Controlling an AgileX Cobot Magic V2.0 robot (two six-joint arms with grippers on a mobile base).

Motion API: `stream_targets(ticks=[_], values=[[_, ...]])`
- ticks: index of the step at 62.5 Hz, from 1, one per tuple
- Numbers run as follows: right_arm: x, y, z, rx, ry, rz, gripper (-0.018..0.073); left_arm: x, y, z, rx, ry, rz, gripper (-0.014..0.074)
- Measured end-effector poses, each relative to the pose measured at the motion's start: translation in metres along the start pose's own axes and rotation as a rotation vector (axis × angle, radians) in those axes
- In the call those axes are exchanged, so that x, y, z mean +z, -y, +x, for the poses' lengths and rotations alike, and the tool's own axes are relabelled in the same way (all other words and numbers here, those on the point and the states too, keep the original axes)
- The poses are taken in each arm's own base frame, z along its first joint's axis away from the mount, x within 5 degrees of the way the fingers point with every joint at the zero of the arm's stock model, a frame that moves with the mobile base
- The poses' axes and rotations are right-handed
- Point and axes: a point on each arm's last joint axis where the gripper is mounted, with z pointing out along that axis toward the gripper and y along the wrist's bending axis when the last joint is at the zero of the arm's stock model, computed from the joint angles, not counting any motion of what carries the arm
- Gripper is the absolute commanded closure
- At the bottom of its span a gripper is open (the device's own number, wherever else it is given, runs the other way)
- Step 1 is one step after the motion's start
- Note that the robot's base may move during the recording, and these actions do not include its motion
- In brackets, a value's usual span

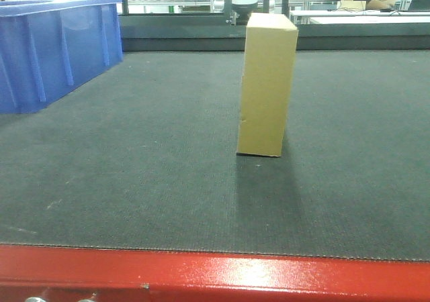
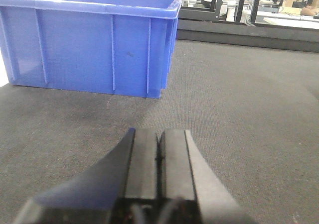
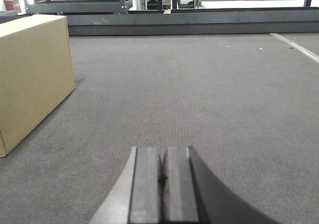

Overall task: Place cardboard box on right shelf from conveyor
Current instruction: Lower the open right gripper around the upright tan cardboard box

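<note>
**Front view.** The box (image 1: 267, 87) stands upright on the conveyor (image 1: 134, 181), a little right of centre and nearer the far edge than the near one. Its narrow face is toward the camera and its shadow falls toward the near edge. A blue bin (image 1: 54, 47) sits at the far left, cut by the picture edge and well apart from the box. Only its outer wall shows, so its contents cannot be told. The red frame (image 1: 215, 272) runs along the near edge. The belt is bare from the near edge up to the box and along all of the right side. This is the only view with box and bin together.

**Left wrist view.** The left end effector (image 2: 158, 134) is over the belt. It is clenched, the fingers pressed together with a hairline seam, and it holds nothing. The bin lies ahead and to the left, apart from it, with its long wall and rim facing. The inside is hidden here too. There is open belt right of the bin, up to the dark rail at the far edge.

**Right wrist view.** The right end effector (image 3: 162, 152) is also clenched and empty. The box stands ahead and to the left, apart from the fingers and cut by the left picture edge. Its broad side shows only here. There is open belt ahead and to the right as far as the far rail. A pale line crosses the belt at far right.
</note>
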Motion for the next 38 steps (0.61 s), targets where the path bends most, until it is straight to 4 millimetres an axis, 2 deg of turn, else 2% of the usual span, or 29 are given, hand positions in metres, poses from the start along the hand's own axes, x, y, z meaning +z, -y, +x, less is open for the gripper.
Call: stream_targets(ticks=[38], values=[[0.0, 0.0, 0.0, 0.0, 0.0, 0.0, 0.0524, 0.0, 0.0, 0.0, 0.0, 0.0, 0.0, 0.0715]])
